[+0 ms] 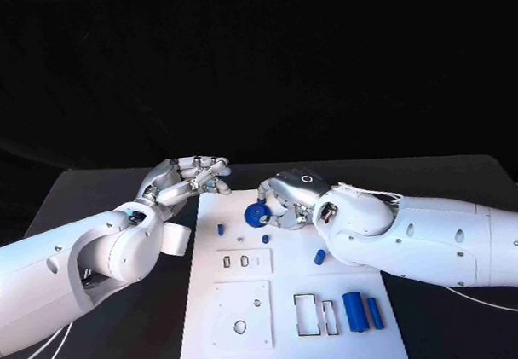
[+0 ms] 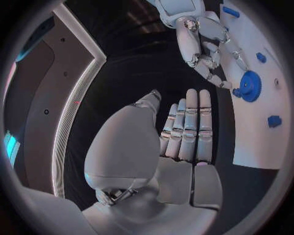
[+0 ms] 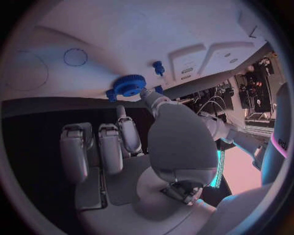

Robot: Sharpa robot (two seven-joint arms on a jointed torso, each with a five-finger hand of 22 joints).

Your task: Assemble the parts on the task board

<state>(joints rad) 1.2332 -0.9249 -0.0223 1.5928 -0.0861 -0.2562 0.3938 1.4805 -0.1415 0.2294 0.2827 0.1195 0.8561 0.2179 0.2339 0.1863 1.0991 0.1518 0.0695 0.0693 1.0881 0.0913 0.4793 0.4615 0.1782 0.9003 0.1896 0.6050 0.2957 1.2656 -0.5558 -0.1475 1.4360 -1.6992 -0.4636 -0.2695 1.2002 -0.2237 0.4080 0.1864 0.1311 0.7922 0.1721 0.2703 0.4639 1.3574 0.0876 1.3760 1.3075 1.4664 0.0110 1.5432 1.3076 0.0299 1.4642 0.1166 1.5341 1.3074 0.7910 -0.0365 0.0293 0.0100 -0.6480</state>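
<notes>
Black table (image 1: 100, 195) under the white board (image 1: 285, 314): a blue gear (image 1: 256, 215) near its far edge is touched by the right hand (image 1: 288, 201); the left hand (image 1: 189, 179), empty with fingers apart, hovers just beside the board's far left corner.

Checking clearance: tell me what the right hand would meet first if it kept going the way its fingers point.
Probably the blue gear on the task board; the right hand has its fingertips right beside it, though contact is unclear.
</notes>
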